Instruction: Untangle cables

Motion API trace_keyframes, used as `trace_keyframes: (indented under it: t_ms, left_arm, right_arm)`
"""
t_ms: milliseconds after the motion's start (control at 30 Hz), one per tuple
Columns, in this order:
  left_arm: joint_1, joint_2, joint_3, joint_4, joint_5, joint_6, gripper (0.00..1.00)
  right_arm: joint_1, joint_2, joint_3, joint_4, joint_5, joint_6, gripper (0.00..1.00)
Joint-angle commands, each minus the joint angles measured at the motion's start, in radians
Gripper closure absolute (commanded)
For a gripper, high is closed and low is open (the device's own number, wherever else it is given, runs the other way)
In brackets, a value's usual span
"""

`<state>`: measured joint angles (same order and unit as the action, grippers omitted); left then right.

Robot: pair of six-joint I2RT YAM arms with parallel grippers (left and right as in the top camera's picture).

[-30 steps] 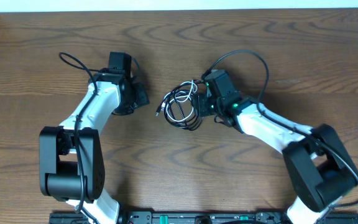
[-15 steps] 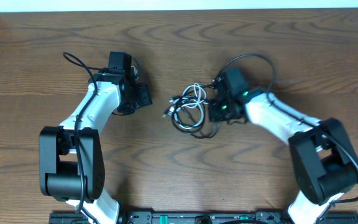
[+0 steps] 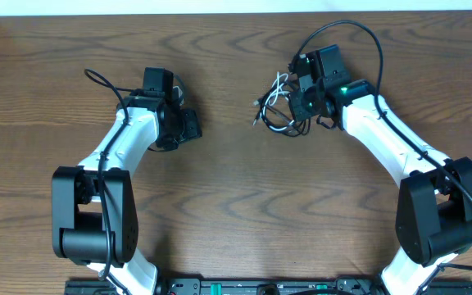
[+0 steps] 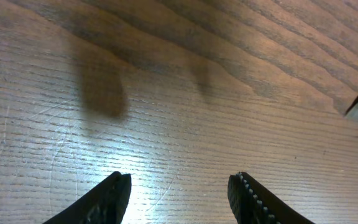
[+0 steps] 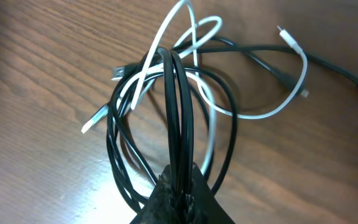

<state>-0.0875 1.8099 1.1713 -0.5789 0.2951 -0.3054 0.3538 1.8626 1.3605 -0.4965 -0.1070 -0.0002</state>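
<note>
while the right hand [image 5: 179, 186] clamps the cables [image 5: 178, 112], loops stretching leftward, the left hand [image 4: 179, 186] gapes empty.

The cables [image 3: 270, 109], black loops with a white cord threaded through, bunch against the tip of the right end effector [image 3: 300, 104], right of centre toward the far edge of the wooden counter [image 3: 236, 205]; the left end effector [image 3: 188, 127] sits well apart to their left, touching none of them.
</note>
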Motion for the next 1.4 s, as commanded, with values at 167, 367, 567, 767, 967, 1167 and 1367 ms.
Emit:
trace_keyframes:
  t_ms: [167, 367, 567, 767, 967, 1167, 1367]
  left_arm:
    - [0.003, -0.018, 0.011, -0.002, 0.014, 0.021, 0.45]
    - [0.003, -0.018, 0.011, -0.002, 0.014, 0.021, 0.45]
    - [0.003, -0.018, 0.011, -0.003, 0.014, 0.021, 0.45]
    - [0.003, -0.018, 0.011, -0.002, 0.014, 0.021, 0.45]
    - [0.003, -0.018, 0.011, -0.002, 0.014, 0.021, 0.45]
    - [0.003, -0.018, 0.011, -0.002, 0.014, 0.021, 0.45]
    - [0.003, -0.018, 0.011, -0.003, 0.014, 0.021, 0.45]
  right_arm:
    - [0.013, 0.005, 0.018, -0.142, -0.023, -0.134, 0.99]
    - [-0.013, 0.008, 0.017, -0.280, 0.219, -0.155, 0.99]
    - [-0.058, 0.008, 0.016, -0.261, 0.280, -0.078, 0.81]
    - [-0.064, 0.009, 0.016, -0.184, 0.249, 0.083, 0.43]
    - [-0.064, 0.010, 0.016, -0.117, -0.190, 0.102, 0.51]
    - [-0.047, 0.034, 0.016, -0.106, -0.232, 0.281, 0.70]
    - [-0.017, 0.114, 0.016, -0.101, -0.228, 0.349, 0.69]
